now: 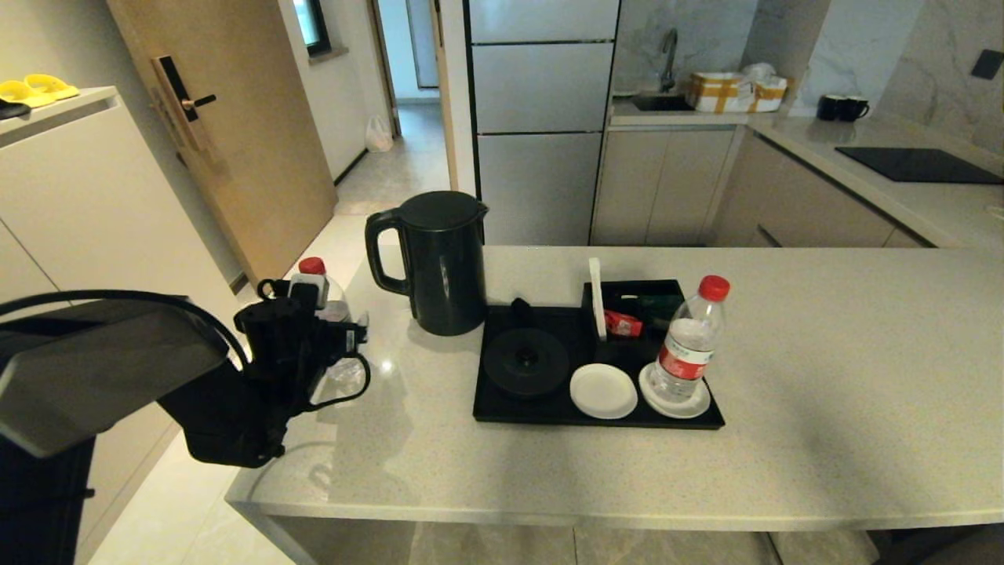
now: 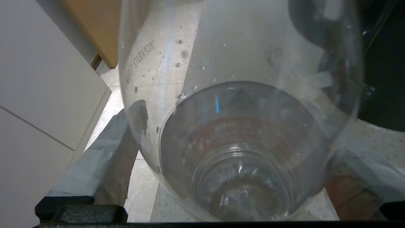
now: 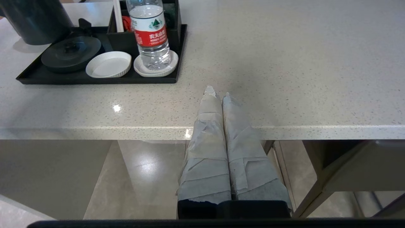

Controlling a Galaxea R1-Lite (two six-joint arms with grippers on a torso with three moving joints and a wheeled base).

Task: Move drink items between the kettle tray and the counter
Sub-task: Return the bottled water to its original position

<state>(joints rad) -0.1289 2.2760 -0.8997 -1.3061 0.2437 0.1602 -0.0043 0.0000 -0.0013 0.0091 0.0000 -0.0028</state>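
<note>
Beige speckled tabletop; tall black kettle stands on it beside the black tray. Tray holds round base, empty saucer, saucer with red-capped bottle. Second bottle between open left gripper jaws at tabletop's left edge. Right gripper jaws closed, empty.

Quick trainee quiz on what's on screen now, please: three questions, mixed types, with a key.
1. True or false: the kettle sits on its round base.
2. The bottle on the tray stands on: A) the right saucer; B) the left saucer; C) bare countertop.
3. Fill in: the left gripper has its fingers ____ on either side of the second bottle.

Key: 1 false, it stands on the counter beside the tray; 2 A; 3 open.
</note>
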